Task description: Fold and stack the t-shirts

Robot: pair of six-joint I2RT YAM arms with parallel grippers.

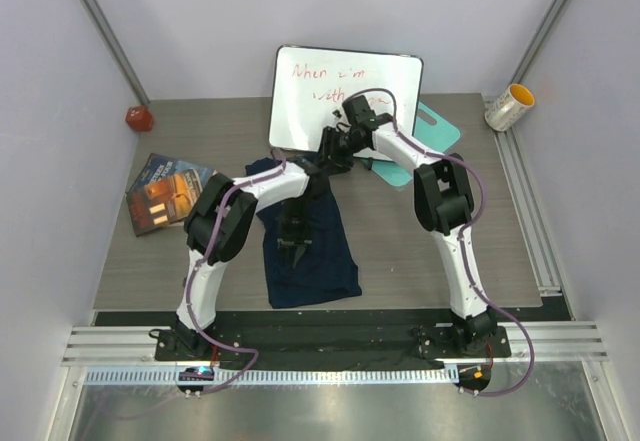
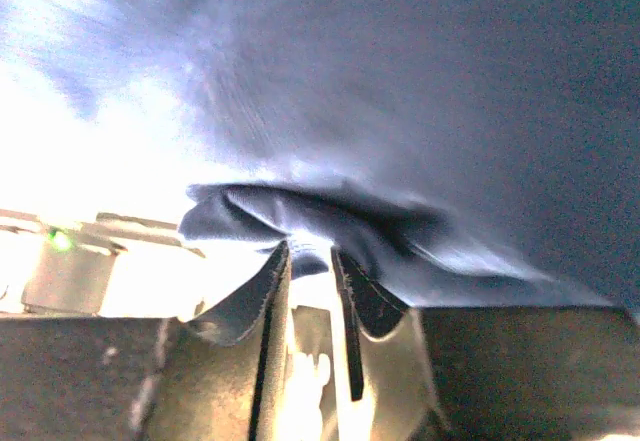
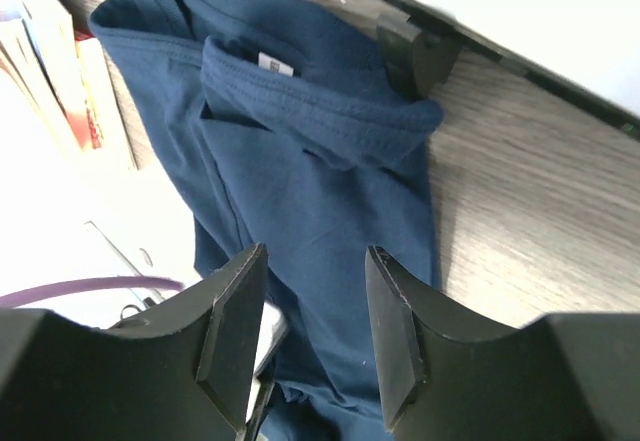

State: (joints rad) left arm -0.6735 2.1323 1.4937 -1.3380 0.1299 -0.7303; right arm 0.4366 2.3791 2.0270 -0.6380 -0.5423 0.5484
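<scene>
A dark navy t-shirt [image 1: 318, 261] lies on the table in a long strip, collar toward the whiteboard. My left gripper [image 1: 297, 249] points down at its middle. In the left wrist view the left gripper [image 2: 310, 259] is slightly open and empty, its fingertips short of a raised fold of the navy fabric [image 2: 300, 216]. My right gripper [image 1: 332, 149] hovers over the collar end. In the right wrist view the right gripper [image 3: 312, 271] is open and empty above the t-shirt [image 3: 320, 191], whose collar and label [image 3: 277, 63] face up. I see no second t-shirt.
A whiteboard [image 1: 345, 86] with red writing stands at the back, its black foot [image 3: 415, 53] next to the collar. A teal board [image 1: 432, 133] lies behind the right arm. A book [image 1: 165, 193] and a red object [image 1: 138, 118] are at left, a cup [image 1: 510, 107] at the far right.
</scene>
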